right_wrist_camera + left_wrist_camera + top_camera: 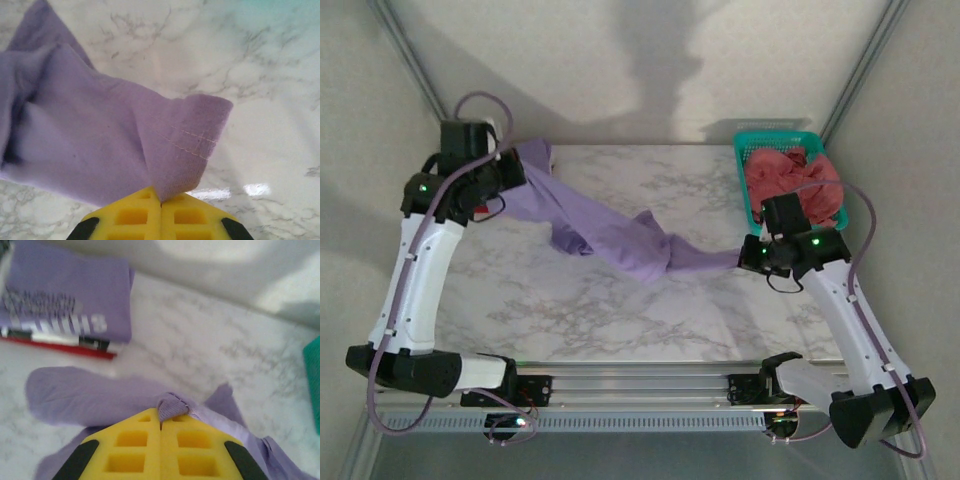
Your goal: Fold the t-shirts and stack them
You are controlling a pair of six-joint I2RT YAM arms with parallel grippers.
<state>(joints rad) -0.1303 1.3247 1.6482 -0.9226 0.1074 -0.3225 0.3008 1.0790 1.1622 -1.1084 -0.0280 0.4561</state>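
A plain lavender t-shirt (620,235) hangs stretched across the marble table between both grippers, sagging onto the tabletop in the middle. My left gripper (520,172) at the back left is shut on one bunched edge of it (172,407). My right gripper (745,258) at the right is shut on a stitched hem corner (185,150). A folded purple t-shirt with white lettering (75,300) lies at the far left on top of a red one (65,346). A coral-pink t-shirt (785,180) is crumpled in the basket.
The teal mesh basket (775,137) stands at the back right corner, just behind the right arm; its edge (312,385) shows in the left wrist view. The marble table (620,320) is bare in front of the shirt. Grey walls close in on three sides.
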